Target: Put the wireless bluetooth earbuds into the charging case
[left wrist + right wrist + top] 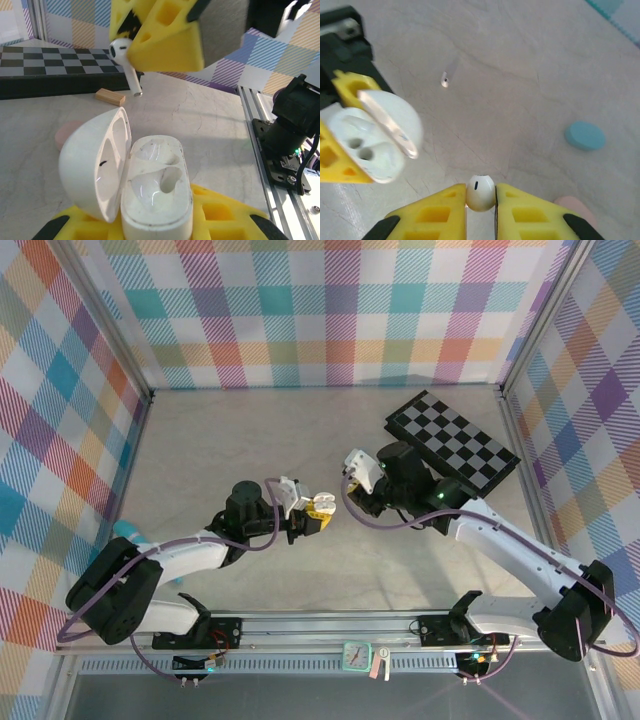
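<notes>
While the left fingers (220, 215) clamp the open case (157, 200), both wells (167, 182) empty, over the worktop (250, 440), the right fingers (440, 210) pinch a white earbud (480, 192) by its head just right of it. Best practice: align the stem over one well, then lower slowly, straight.

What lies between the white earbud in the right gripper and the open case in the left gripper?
Nothing. In the left wrist view the earbud hangs clear above the open case; in the right wrist view, bare table lies between them.
</notes>
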You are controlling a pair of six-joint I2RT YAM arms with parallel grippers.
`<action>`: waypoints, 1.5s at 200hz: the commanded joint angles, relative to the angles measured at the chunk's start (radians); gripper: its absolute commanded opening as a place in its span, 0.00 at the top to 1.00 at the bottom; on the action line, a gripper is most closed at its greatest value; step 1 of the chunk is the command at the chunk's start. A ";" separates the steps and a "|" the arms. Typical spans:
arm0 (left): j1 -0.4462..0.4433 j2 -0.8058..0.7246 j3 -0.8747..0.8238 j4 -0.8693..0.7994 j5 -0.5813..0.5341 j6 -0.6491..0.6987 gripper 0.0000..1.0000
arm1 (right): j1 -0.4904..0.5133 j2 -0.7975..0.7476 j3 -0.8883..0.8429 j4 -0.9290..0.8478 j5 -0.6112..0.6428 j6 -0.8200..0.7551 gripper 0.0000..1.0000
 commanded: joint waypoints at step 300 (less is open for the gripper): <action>0.010 -0.002 0.044 0.015 0.055 -0.029 0.93 | 0.117 0.095 0.075 -0.054 -0.114 -0.145 0.80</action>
